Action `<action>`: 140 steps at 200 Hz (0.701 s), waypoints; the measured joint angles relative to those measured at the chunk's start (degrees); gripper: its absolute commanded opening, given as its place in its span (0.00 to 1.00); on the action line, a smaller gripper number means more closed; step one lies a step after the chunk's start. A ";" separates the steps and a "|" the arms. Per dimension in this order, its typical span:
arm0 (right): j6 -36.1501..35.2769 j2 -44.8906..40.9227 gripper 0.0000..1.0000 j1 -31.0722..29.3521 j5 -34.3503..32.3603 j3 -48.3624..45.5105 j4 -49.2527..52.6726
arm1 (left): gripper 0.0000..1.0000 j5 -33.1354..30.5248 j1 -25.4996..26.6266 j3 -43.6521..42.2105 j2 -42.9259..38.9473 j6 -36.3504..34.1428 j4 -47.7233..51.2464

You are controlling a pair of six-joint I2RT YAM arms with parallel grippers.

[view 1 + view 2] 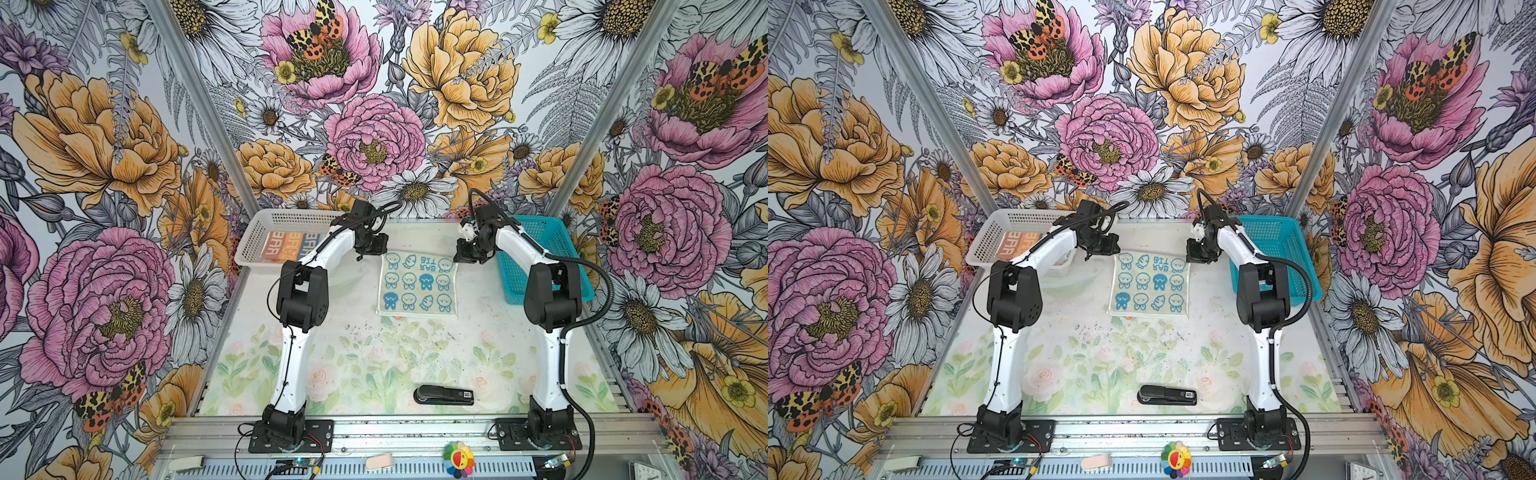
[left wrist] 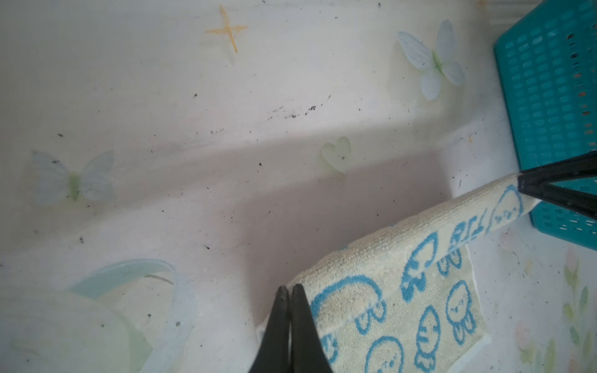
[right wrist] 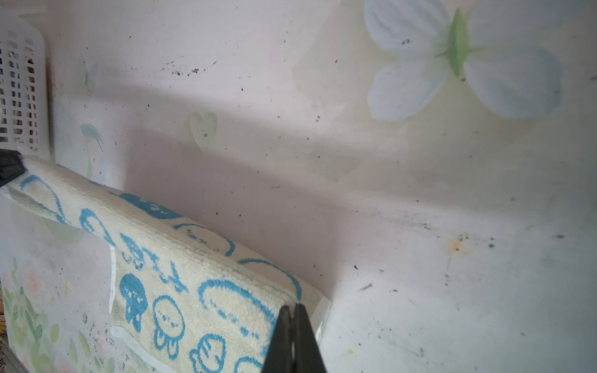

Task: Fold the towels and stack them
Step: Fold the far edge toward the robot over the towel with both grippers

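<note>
A wide stretch of table lies across the middle, between the two arms. It is bounded at the far left by a white basket and at the far right by a teal basket. The room between the baskets is taken up by a cream towel, whose far corners are pinched by the left claw and the right claw. Near the front edge a black stapler is laid in the way.
</note>
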State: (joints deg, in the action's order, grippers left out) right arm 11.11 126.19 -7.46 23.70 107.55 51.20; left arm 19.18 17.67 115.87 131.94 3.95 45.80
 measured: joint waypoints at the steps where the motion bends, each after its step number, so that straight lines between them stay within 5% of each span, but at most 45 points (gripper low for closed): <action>1: 0.02 -0.09 0.00 0.00 0.00 -0.13 0.00 | 0.00 -0.07 0.02 -0.15 -0.04 0.00 -0.02; 140: 4.42 -13.14 0.00 -2.12 1.68 -27.91 -7.89 | 0.00 -3.56 4.04 -33.16 -17.05 7.93 -10.38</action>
State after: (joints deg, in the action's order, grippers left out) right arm 15.53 113.06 -9.58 25.39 79.64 43.31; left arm 15.62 21.71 82.72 114.89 11.88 35.42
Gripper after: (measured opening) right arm 0.050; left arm 0.047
